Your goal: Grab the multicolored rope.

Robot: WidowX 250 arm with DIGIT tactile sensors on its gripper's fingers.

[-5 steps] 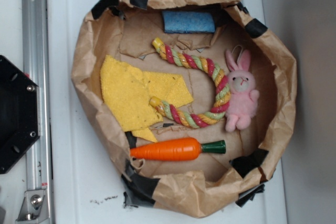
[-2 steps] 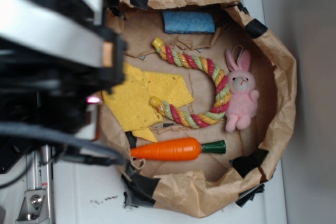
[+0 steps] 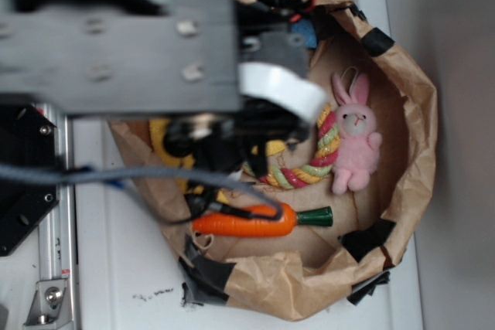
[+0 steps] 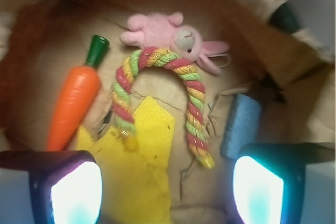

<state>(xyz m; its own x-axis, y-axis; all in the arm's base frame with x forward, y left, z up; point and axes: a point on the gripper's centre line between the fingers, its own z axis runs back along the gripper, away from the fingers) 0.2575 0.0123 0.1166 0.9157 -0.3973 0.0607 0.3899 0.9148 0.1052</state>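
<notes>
A white bench [image 3: 116,268] carries a crumpled brown paper tray [image 3: 410,113] patched with black tape [image 3: 367,239]; a metal rail [image 3: 58,214] runs down its 9 o'clock edge. Inside the tray, the multicolored rope [image 4: 157,98] lies bent in an arch on the paper floor, its crown touching the pink bunny [image 4: 168,32] at 3 o'clock. Its legs run toward 9 o'clock, one ending on the yellow cloth [image 4: 131,182]. An orange carrot [image 4: 76,103] lies at 6 o'clock of the rope, and a blue sponge [image 4: 240,124] at 12 o'clock. The gripper [image 4: 167,187] hovers above with its fingers [image 4: 73,187] spread wide, holding nothing.
</notes>
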